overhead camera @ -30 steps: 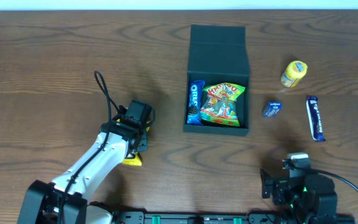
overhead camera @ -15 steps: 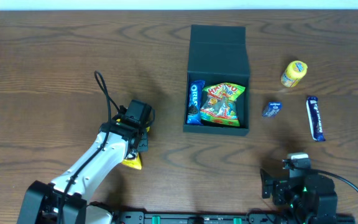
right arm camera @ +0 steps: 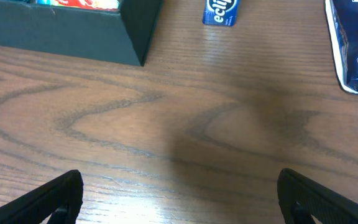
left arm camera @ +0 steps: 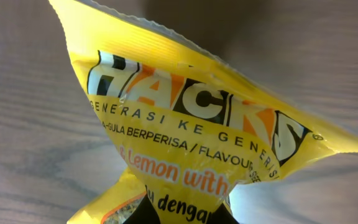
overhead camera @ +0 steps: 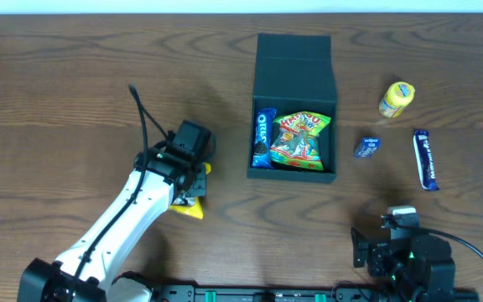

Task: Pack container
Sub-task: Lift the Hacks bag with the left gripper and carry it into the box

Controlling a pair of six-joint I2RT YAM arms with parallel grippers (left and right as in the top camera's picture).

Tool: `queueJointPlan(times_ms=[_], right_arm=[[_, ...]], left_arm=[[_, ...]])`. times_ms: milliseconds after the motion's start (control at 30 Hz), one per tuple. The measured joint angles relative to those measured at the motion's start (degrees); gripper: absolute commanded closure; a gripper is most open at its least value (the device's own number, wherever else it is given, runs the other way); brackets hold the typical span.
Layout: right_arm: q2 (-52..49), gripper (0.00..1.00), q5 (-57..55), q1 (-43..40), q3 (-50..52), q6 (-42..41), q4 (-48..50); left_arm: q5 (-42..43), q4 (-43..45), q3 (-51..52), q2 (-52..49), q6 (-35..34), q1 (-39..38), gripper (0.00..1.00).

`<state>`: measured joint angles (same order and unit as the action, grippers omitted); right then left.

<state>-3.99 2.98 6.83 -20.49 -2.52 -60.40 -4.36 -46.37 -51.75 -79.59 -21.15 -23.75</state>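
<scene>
The dark container (overhead camera: 293, 80) stands open at the table's middle back, its lid flap folded back. A blue Oreo packet (overhead camera: 262, 138) and a green snack bag (overhead camera: 299, 139) lie inside it. The container's corner also shows in the right wrist view (right arm camera: 104, 37). My left gripper (overhead camera: 193, 191) is shut on a yellow Hacks candy packet (left arm camera: 191, 130), left of the container; the packet's end shows under the wrist in the overhead view (overhead camera: 190, 209). My right gripper (right arm camera: 179, 199) is open and empty over bare wood near the front right.
Right of the container lie a yellow tub (overhead camera: 397, 99), a small blue Eclipse packet (overhead camera: 366, 147) and a blue Cadbury bar (overhead camera: 425, 158). The Eclipse packet (right arm camera: 220, 11) and the Cadbury bar (right arm camera: 353, 50) also show in the right wrist view.
My left arm has moved a little up and to the right with the yellow packet in its jaws. The right arm has not moved.
</scene>
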Motion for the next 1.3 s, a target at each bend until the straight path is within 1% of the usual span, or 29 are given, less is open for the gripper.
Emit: queueJointPlan(times_ms=[200,267,300,400,500,633,733,900,1100,1300], right_arm=[[0.0,0.01,0.0,0.0,0.0,0.0,0.0],[0.0,0.01,0.0,0.0,0.0,0.0,0.0],[0.0,0.01,0.0,0.0,0.0,0.0,-0.02],[0.0,0.01,0.0,0.0,0.0,0.0,-0.02],[0.0,0.01,0.0,0.0,0.0,0.0,-0.02],[0.02,0.01,0.0,0.0,0.0,0.0,-0.02],[0.0,0.01,0.0,0.0,0.0,0.0,-0.02],[0.0,0.01,0.0,0.0,0.0,0.0,-0.02],[0.0,0.01,0.0,0.0,0.0,0.0,0.0],[0.0,0.01,0.0,0.0,0.0,0.0,0.0]], left_arm=[[1.25,-2.93,-5.27,0.09,-0.04,-3.13,0.91],[1.46,-3.43,-7.15,0.09,-0.17,-4.5,0.94],[1.51,-3.78,-8.28,0.09,-0.46,-5.27,0.94],[1.95,-5.44,-12.98,-0.09,-1.46,-7.74,0.94],[2.45,-8.72,-20.17,-2.23,-2.34,-10.12,0.94],[2.69,-13.88,-31.85,-9.2,-3.63,-12.7,0.94],[3.39,-16.33,-40.52,-16.57,-4.59,-14.25,0.95],[5.73,-16.37,-49.64,-26.43,-6.05,-15.76,0.94],[7.52,-15.67,-51.25,-32.39,-10.4,-16.0,0.94],[8.94,-13.44,-51.25,-35.65,-11.89,-16.02,0.94]])
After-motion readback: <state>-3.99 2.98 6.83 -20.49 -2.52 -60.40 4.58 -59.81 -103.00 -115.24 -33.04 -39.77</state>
